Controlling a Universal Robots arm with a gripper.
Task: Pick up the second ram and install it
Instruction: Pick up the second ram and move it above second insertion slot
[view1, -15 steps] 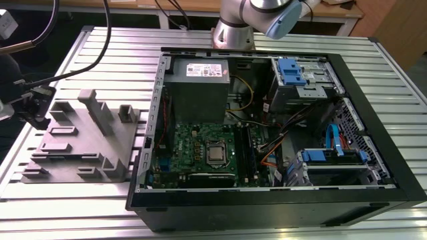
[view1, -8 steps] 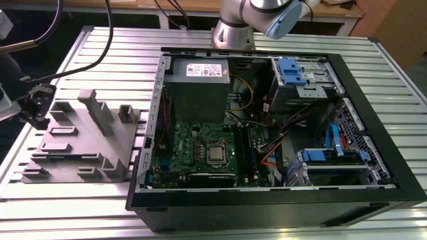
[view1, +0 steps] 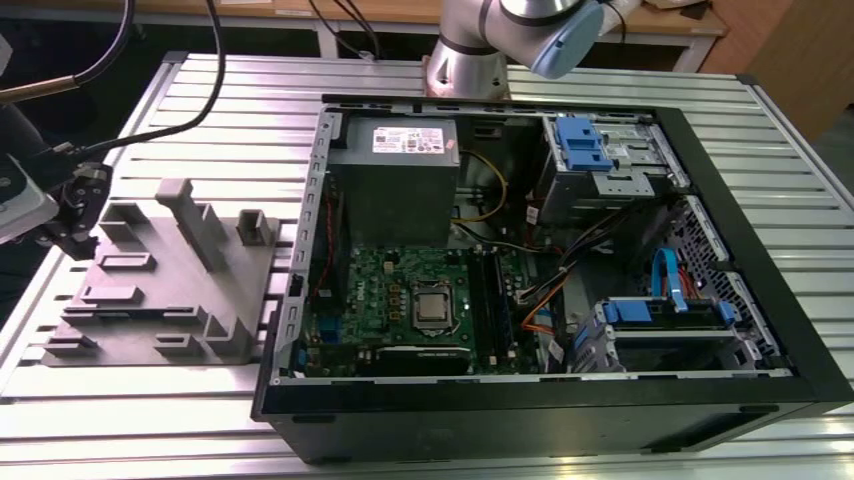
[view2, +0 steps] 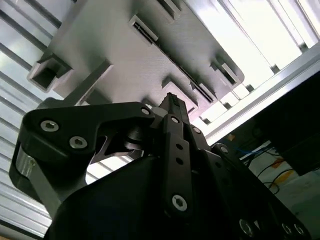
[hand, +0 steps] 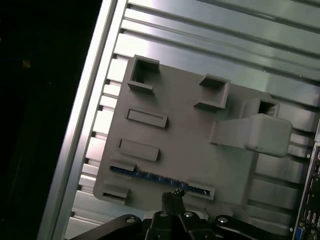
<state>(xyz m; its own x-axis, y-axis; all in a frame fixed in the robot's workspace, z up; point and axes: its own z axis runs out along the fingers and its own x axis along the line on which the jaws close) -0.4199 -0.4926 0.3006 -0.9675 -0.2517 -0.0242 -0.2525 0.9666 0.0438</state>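
In the first wrist view the second ram (hand: 159, 177) is a thin dark blue strip standing on edge in a slot of the grey holder block (hand: 185, 135). My gripper (hand: 172, 196) hangs well above the strip, its fingertips together and holding nothing. The second wrist view has the gripper (view2: 171, 100) tip-down over the same grey block (view2: 125, 55). In the exterior view the gripper (view1: 74, 210) is at the far left, over the left edge of the holder block (view1: 160, 290).
An open computer case (view1: 561, 390) lies on the slatted metal table (view1: 200, 110), to the exterior view's right of the block. Inside are a green motherboard (view1: 394, 295) with black slot rails (view1: 491, 300), a grey power supply (view1: 394, 170) and blue drive brackets (view1: 581, 140).
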